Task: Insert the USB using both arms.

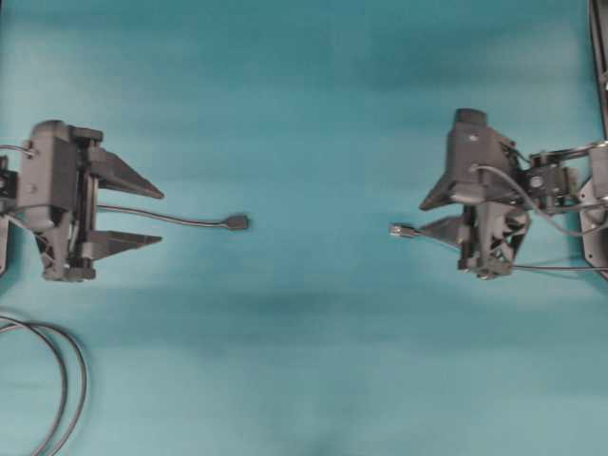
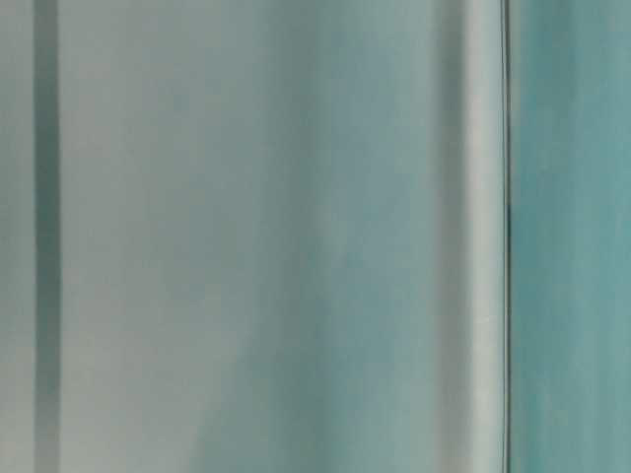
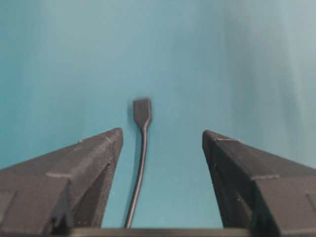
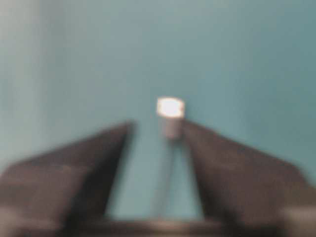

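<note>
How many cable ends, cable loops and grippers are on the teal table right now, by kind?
USB plug with silvery tip: 1
Dark socket on the other thin cable: 1
Looped double cable at the lower left: 1
Grippers: 2, left gripper and right gripper
Total: 5

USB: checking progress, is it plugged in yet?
Out. The USB and the socket lie apart on the table.

A teal tabletop (image 1: pixel 313 85) fills the overhead view, matte and evenly lit, with faint darker shading in bands across it. The table-level view is blurred: pale grey-green vertical surfaces, one dark vertical stripe (image 2: pixel 45 236) at left, a thin dark line (image 2: pixel 507 236) at right, teal beyond.
</note>
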{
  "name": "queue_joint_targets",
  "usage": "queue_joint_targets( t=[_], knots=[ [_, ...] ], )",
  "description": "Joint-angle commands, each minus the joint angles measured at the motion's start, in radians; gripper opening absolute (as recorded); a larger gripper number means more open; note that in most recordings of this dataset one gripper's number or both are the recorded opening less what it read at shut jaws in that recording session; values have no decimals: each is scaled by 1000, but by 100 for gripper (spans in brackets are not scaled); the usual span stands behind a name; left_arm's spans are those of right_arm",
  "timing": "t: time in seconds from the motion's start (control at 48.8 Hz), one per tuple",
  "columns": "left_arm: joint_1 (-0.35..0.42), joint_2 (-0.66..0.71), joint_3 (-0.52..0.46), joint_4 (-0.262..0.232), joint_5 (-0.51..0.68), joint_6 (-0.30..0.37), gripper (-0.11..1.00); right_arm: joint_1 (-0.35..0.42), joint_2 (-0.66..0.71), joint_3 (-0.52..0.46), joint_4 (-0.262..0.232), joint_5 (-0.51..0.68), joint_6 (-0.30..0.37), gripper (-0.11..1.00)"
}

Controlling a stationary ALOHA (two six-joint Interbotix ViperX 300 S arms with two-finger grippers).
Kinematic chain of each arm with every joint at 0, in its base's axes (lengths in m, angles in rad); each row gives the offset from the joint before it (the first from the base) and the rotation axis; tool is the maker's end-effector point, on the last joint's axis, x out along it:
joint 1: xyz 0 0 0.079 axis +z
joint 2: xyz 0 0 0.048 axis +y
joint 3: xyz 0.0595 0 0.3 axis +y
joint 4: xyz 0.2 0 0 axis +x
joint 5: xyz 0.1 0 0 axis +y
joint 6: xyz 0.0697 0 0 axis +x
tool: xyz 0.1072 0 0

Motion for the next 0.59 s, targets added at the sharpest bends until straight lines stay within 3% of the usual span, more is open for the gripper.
queue_joint_targets(
  t=[0.0,0.041,0.082,0.308,0.574],
  knots=[
    [-2,32,-31,-2,-2,8,75,-2,41,-44,-2,2,2,63],
    [-2,49,-38,-2,2,6,75,-2,63,-54,-2,9,2,71],
    [0,69,-48,-2,9,6,75,-2,84,-64,-2,17,0,72],
    [6,181,-98,-2,44,15,75,-2,192,-107,-2,66,2,60],
    [26,275,-150,-2,67,17,76,-3,276,-130,-5,101,21,58]
  ],
)
